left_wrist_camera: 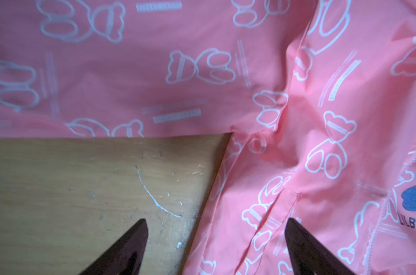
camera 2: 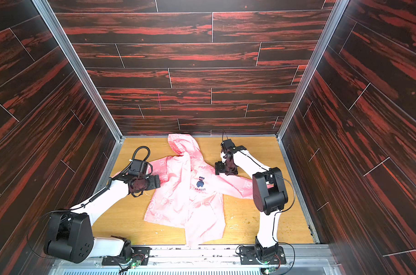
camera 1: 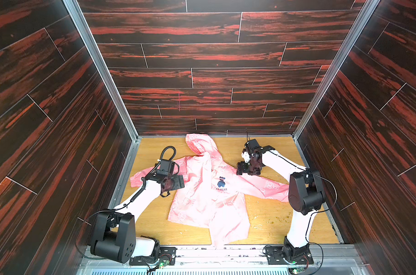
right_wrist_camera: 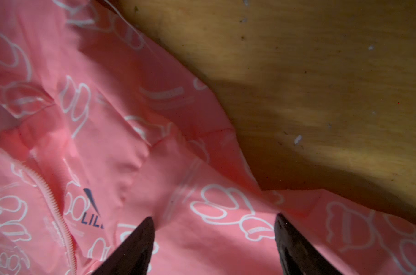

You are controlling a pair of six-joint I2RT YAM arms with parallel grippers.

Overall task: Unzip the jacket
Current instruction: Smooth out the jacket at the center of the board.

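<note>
**Child's jacket spread on the desk, both pincers open above it**

The jacket [camera 1: 207,197] is shown lying front-up on the wooden desk [camera 1: 154,223] between the two arms. Its hood [camera 1: 199,145] is directed toward the back wall, a sleeve is spread to either side, and the hem reaches the near edge of the desk. The fabric is thin, glossy and light pink, printed with white bear outlines and creased along the middle. A dark bear logo [camera 1: 221,182] with lettering is carried on the chest.

The left pincer [left_wrist_camera: 215,220] is seen with its jaws wide apart and nothing between them, above the place where sleeve meets body. The right pincer [right_wrist_camera: 214,217] is likewise parted above the opposite shoulder, and no cloth is gripped.

In the right wrist view a single curved row of pink zipper teeth [right_wrist_camera: 56,204] is exposed along a panel edge beside the logo. The lower front panels are seen offset in both top views. The front is therefore judged to be parted over at least part of its length. The slider cannot be located, so whether any run is left closed cannot be told.
</note>
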